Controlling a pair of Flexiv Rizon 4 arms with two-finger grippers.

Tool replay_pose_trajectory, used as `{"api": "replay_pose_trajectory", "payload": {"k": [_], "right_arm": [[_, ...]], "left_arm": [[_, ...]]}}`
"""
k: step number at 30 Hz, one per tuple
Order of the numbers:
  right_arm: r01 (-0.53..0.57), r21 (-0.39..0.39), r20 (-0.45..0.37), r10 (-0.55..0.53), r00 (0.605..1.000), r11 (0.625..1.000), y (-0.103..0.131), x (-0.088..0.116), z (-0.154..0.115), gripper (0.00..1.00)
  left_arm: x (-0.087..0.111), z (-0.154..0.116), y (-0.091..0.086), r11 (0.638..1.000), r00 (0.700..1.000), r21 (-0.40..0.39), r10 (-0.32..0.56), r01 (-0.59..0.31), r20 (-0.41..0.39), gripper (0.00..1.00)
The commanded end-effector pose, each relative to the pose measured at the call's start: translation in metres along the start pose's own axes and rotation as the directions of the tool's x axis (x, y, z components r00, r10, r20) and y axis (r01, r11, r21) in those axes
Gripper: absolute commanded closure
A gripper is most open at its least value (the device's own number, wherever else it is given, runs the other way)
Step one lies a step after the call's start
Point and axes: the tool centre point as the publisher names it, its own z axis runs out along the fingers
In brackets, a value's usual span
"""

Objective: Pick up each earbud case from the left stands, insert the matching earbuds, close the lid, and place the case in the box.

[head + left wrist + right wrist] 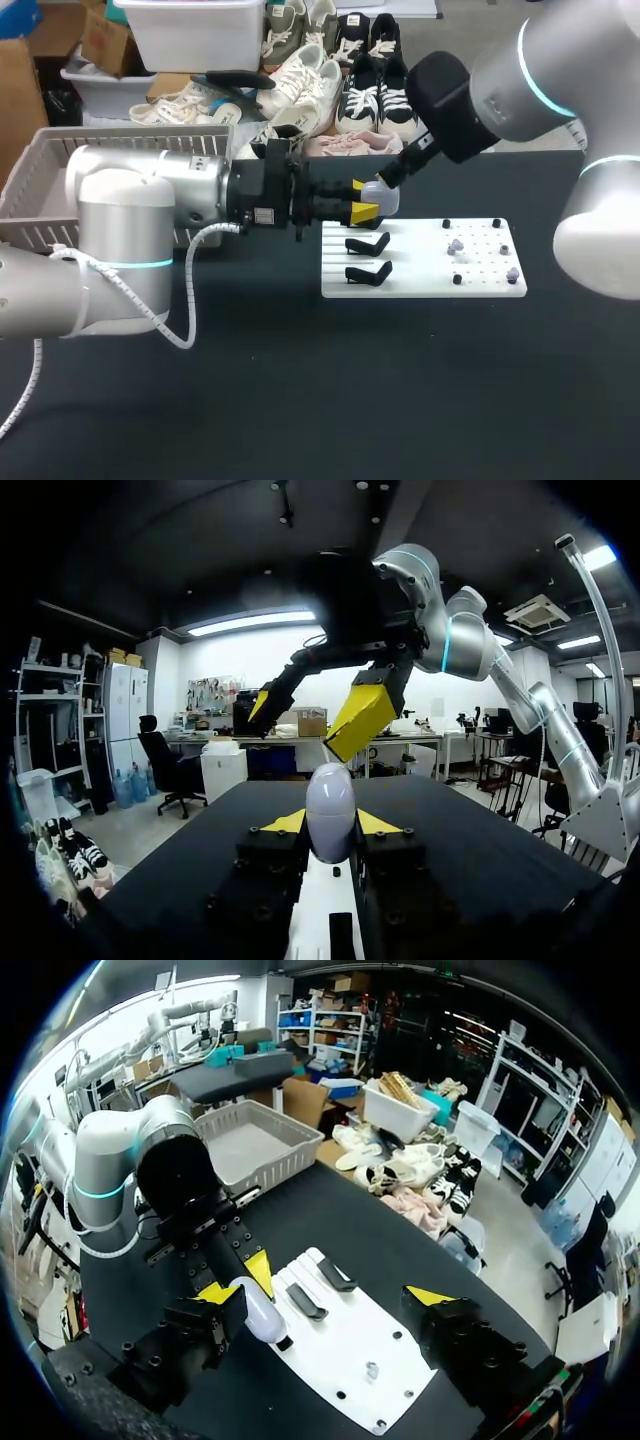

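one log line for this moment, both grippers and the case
left gripper: shut on earbud case | right gripper: open, close by the case | stands: three empty

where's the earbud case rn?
Head view, centre: earbud case gripped between the left claw's yellow tips, over the white board's back-left corner, just behind the three empty black stands.

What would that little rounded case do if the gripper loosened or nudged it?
The earbud case looks smooth and glossy, so it is probably slippery in the left gripper. Its rounded egg shape would likely roll or tip if set down. It seems small and hard-shelled, so probably light.
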Motion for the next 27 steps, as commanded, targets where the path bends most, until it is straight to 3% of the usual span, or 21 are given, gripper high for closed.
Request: {"api": "replay_pose_trajectory", "payload": {"k": [1, 11, 27], "right_arm": [[0.005, 0.125, -0.001, -0.005, 1.0, 0.992, 0.0, -0.002, -0.008, 0.0], [-0.001, 0.069, -0.04, 0.004, 0.999, 0.998, 0.017, 0.021, -0.001, 0.0], [-0.021, 0.053, -0.06, 0.024, 0.998, 0.998, 0.018, 0.027, 0.005, 0.0]], "left_arm": [[0.0, 0.0, -0.002, 1.0, 1.0, -0.006, 0.001, -0.001, 0.0, 1.0], [0.0, 0.0, -0.002, 1.0, 1.0, -0.006, 0.001, -0.001, 0.0, 1.0], [0.0, 0.0, -0.002, 1.0, 1.0, -0.006, 0.001, -0.001, 0.0, 1.0]]}}
